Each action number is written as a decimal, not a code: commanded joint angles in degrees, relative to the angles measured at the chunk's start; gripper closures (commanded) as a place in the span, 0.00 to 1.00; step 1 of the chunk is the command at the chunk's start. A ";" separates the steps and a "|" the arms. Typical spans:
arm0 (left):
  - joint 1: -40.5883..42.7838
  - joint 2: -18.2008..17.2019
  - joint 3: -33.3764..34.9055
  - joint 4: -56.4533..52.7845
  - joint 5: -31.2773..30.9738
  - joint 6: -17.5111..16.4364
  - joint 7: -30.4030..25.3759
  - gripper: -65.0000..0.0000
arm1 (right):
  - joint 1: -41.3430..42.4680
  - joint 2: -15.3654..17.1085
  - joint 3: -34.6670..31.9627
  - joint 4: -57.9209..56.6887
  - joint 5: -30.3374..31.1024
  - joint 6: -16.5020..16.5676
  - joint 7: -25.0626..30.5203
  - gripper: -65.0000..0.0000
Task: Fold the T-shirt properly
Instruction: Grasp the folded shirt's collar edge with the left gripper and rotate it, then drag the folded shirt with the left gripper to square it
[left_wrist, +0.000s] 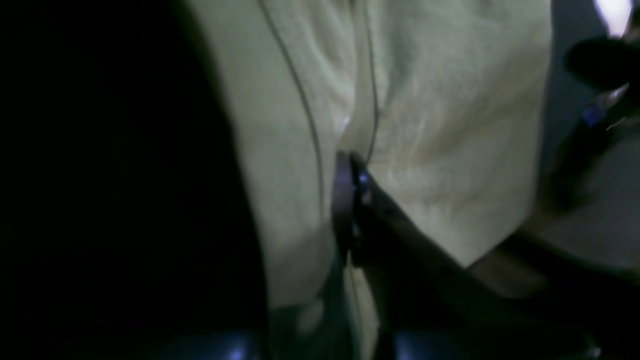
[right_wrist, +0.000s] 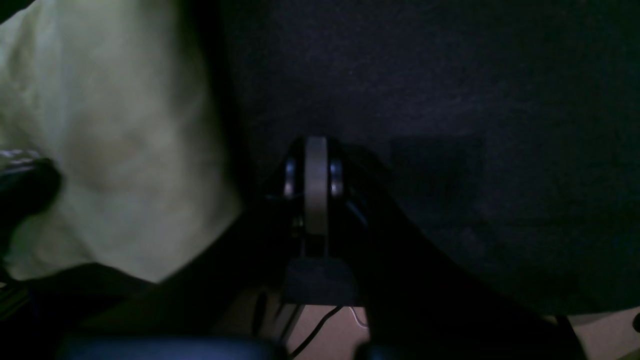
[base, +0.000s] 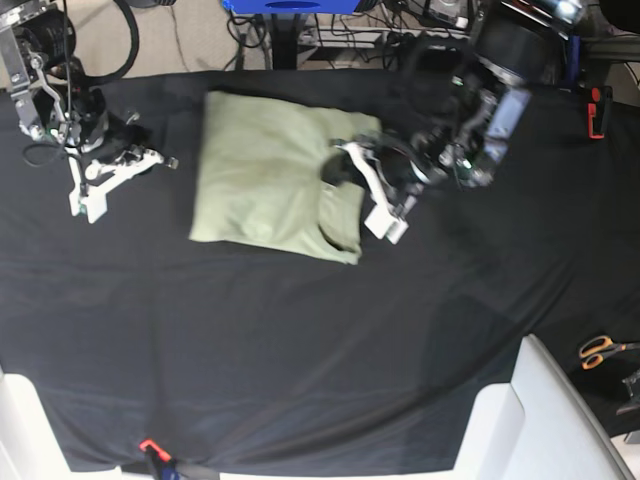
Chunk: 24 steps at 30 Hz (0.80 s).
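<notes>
The left fingers (left_wrist: 350, 200) were clenched on a fold of the T-shirt (base: 265, 180), its length stretching away toward the distant, empty, clenched right fingers (base: 95, 195).

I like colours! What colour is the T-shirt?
Pale sage green, plain. The T-shirt shows best in the base view.

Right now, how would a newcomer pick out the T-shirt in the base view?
Find the large black cloth covering the table; the T-shirt lies on its far half, left of the left gripper. It is the only pale sage-green thing there.
</notes>
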 joint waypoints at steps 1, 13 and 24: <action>-2.02 -1.53 1.57 1.56 -0.69 -0.34 -0.85 1.00 | 0.25 0.67 0.33 0.88 0.42 0.39 0.54 1.00; -18.46 -6.19 21.87 1.64 17.33 -0.34 3.55 1.00 | 0.43 0.67 0.33 0.88 0.59 0.39 0.54 1.00; -19.43 3.92 22.22 1.56 49.95 -0.60 3.02 1.00 | 0.43 0.67 0.60 0.88 0.59 0.39 0.54 1.00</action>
